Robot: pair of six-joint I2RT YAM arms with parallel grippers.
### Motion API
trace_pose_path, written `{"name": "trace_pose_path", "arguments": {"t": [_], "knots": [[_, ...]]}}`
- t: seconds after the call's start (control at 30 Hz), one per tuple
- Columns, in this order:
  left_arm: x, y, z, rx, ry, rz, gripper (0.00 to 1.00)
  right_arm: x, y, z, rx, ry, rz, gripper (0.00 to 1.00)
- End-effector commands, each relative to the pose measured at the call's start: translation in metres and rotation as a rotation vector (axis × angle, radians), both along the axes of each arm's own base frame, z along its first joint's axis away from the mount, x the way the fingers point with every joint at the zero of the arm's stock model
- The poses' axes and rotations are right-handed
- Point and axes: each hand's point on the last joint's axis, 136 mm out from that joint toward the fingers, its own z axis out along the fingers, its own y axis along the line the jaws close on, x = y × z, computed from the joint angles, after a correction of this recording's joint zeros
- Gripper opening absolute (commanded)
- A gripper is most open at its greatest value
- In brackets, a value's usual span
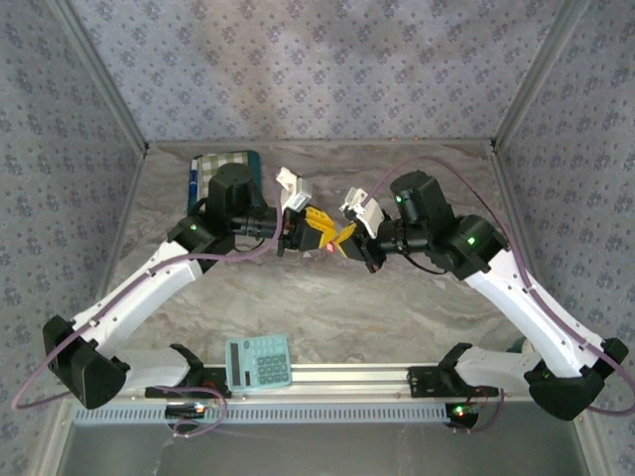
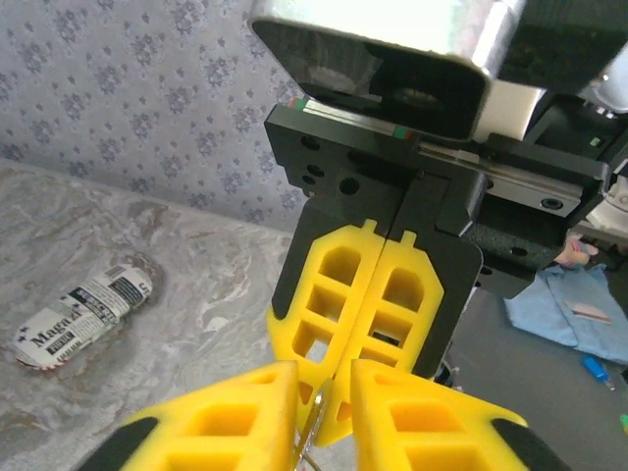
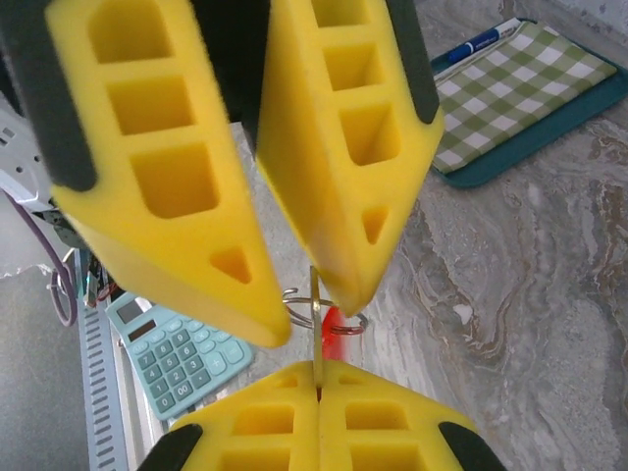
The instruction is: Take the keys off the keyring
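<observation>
Right gripper [image 3: 316, 378]: jaws pressed together on a key [image 3: 315, 319], its thin metal edge anchored above the table. Left gripper [image 2: 324, 385]: jaws narrowly apart astride the ring beside the red keys [image 3: 335, 320]. Whether it grips is unclear, but it is probably placed to work them free.

Left arm [image 1: 149, 288] reaches in from 7 o'clock, right arm [image 1: 526, 297] from 5 o'clock. Left gripper [image 1: 325, 236] points to 3 o'clock, fingers narrowly apart. Right gripper [image 1: 343, 239] points to 9 o'clock, fingers clamped on a thin metal strip [image 3: 315, 280].
</observation>
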Motion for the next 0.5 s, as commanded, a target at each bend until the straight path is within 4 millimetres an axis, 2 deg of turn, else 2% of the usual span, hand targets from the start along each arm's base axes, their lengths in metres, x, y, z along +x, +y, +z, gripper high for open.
{"name": "trace_pose_path", "arguments": {"t": [0.0,0.2,0.4,0.47], "knots": [[-0.0149,-0.0033,0.0057,0.005,-0.011,-0.075,0.18,-0.0030,0.0026,-0.0010,-0.002,-0.005,0.024,0.00],[-0.0187,-0.0046,0.0002,0.027,-0.008,-0.090,0.00,-0.0020,-0.0003,0.0038,0.008,-0.021,0.006,0.00],[-0.0187,-0.0035,0.0027,0.017,-0.023,-0.080,0.00,0.0029,-0.0025,0.0055,0.018,-0.028,-0.020,0.00],[-0.0128,-0.0036,0.0025,0.022,-0.029,-0.043,0.00,0.0029,-0.0024,0.0062,0.031,-0.019,-0.017,0.00]]}}
